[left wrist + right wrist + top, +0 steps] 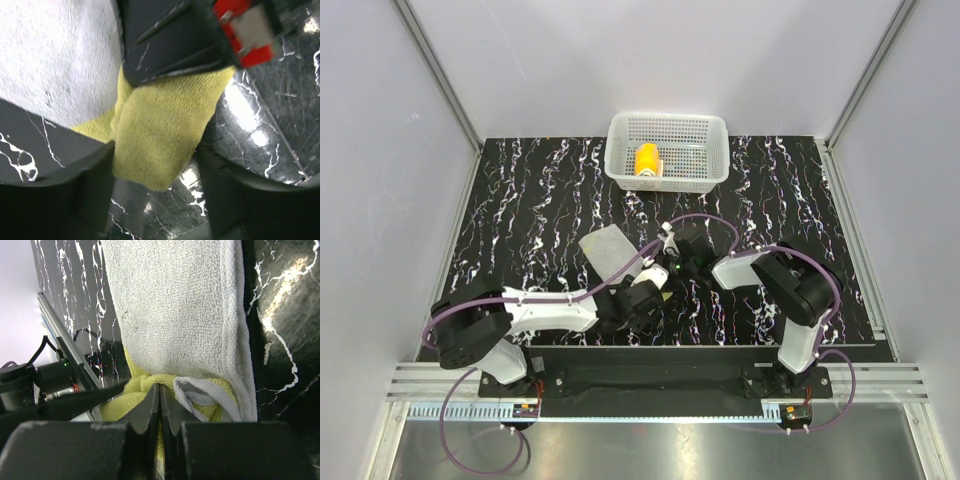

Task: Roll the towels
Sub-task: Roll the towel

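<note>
Only the top view shows the orange towel [647, 160], rolled in the basket [716, 172] at 12 o'clock. My wrist views show my right hand [160, 390] pinched shut on the yellow cloth under the grey towel [175, 315], mid-table [520, 200]. My left hand [155, 160] straddles that fold, but I cannot tell if it grips. Both arms are bent inward and low.

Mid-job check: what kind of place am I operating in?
Probably a lab robot test cell, not a home: plain white walls on aluminium framing box in a black marbled table, with the left arm and right arm bolted to a rail at its near edge.
</note>
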{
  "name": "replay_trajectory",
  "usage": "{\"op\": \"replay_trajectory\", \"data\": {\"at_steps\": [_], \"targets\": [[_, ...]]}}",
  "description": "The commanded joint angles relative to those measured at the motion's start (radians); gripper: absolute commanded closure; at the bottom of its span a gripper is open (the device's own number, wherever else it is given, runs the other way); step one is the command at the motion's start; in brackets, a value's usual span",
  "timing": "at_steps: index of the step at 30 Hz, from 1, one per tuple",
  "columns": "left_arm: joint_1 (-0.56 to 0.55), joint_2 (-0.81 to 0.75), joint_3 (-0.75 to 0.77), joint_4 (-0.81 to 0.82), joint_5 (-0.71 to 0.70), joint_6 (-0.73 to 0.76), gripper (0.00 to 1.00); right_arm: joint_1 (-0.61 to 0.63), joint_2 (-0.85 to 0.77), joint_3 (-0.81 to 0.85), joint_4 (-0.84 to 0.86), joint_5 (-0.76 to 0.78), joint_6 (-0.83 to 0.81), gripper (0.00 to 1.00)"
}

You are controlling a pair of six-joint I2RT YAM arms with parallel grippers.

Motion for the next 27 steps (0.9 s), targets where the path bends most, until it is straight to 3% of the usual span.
{"op": "replay_trajectory", "data": {"at_steps": [1,3,4,8,11,16,20,25,27], "targets": [[-0.004,0.031,0.040,0.037,-0.031,0.019,0.46,0.000,0.039,0.007,-0.040,0.006,-0.027,0.93],[-0.004,0.037,0.043,0.032,-0.039,0.022,0.51,0.000,0.046,0.010,-0.038,-0.002,-0.027,0.93],[-0.002,0.034,0.046,0.029,-0.045,0.020,0.45,-0.001,0.048,0.012,-0.038,-0.003,-0.027,0.93],[-0.007,0.005,0.049,-0.004,-0.103,0.003,0.01,-0.001,0.057,0.018,-0.038,-0.013,-0.026,0.93],[-0.012,-0.040,0.043,-0.034,-0.149,0.011,0.01,-0.001,0.066,0.023,-0.040,-0.016,-0.026,0.93],[-0.019,-0.106,-0.001,0.051,-0.123,0.088,0.02,-0.003,0.079,0.030,-0.042,-0.022,-0.026,0.93],[-0.035,-0.106,-0.012,0.107,-0.088,0.134,0.10,-0.004,0.082,0.033,-0.045,-0.022,-0.026,0.93],[-0.035,-0.041,0.008,0.121,-0.039,0.138,0.32,-0.003,0.086,0.036,-0.049,-0.025,-0.026,0.94],[-0.035,-0.003,0.017,0.109,-0.034,0.125,0.35,-0.004,0.089,0.038,-0.049,-0.025,-0.024,0.94]]}}
